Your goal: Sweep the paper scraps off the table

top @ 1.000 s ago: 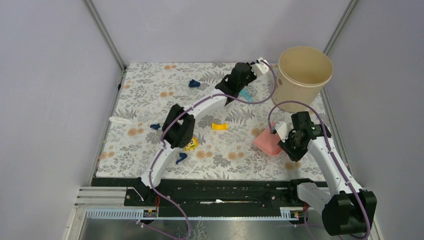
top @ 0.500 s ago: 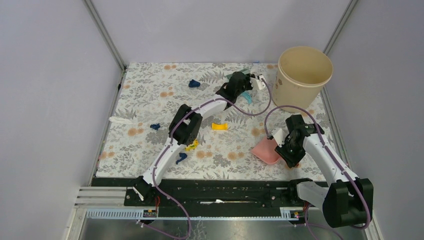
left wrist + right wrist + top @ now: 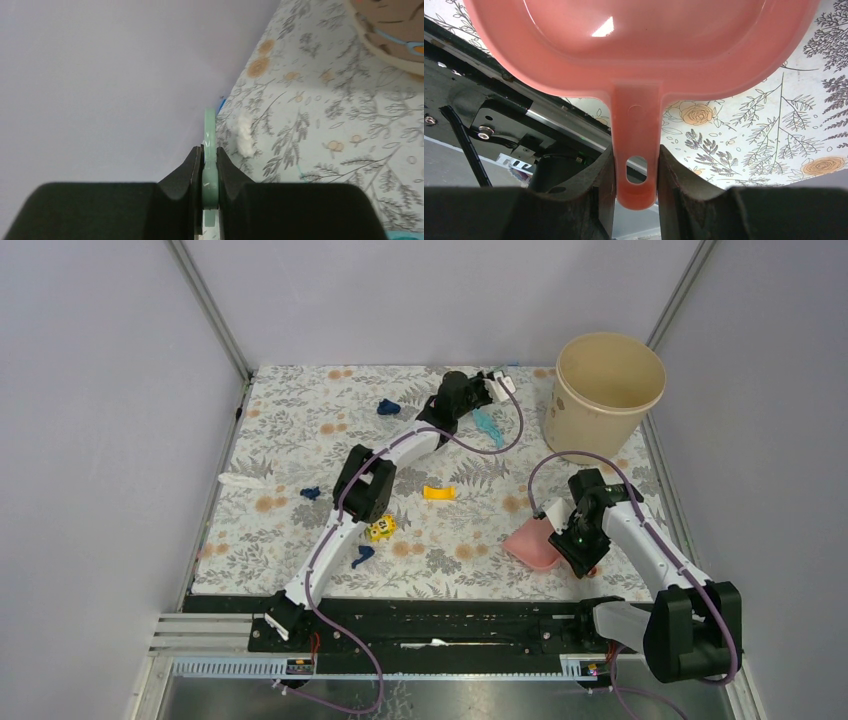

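My left gripper is at the far edge of the table, shut on a thin mint-green handle; its teal head lies beside it. My right gripper is shut on the handle of a pink dustpan, held near the table's front right. Navy paper wads lie at the back, the left and the front. A white strip lies at the left edge. A white scrap lies just past the green handle.
A tan bucket stands at the back right corner and shows in the left wrist view. A yellow curved piece and a small yellow toy block lie mid-table. Grey walls close in the left, back and right sides.
My left gripper has moved lower at the far edge with the green handle. My right gripper has drawn the pink dustpan slightly nearer.
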Controlling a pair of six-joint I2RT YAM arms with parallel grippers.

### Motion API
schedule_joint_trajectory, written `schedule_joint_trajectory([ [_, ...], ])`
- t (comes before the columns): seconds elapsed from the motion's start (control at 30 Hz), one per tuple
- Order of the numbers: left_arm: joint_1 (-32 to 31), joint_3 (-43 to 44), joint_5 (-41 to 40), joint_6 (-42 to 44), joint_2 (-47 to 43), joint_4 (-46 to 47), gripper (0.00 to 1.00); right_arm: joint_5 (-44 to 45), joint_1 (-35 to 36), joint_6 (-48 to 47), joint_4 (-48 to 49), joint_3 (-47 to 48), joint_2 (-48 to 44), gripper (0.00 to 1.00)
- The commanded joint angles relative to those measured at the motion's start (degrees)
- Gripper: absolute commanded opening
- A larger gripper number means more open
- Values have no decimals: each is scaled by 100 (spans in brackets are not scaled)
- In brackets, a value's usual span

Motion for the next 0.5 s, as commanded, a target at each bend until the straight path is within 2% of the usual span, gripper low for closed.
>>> schedule_joint_trajectory([
  [0.0, -9, 327, 1077, -282, 101, 157, 9, 118, 51, 116, 3, 14, 14, 0],
  [0.1, -22, 162, 1427, -243, -6, -150, 7, 118, 51, 125, 13, 14, -24, 0],
  [0.33, -116, -326, 1543, 353, -485, -1215, 1, 140, 51, 139, 9, 5, -306, 0],
  [0.47, -385, -1572, 1298, 867, -1257, -1224, 0, 28, 52, 92, -63, 67, -502, 0],
])
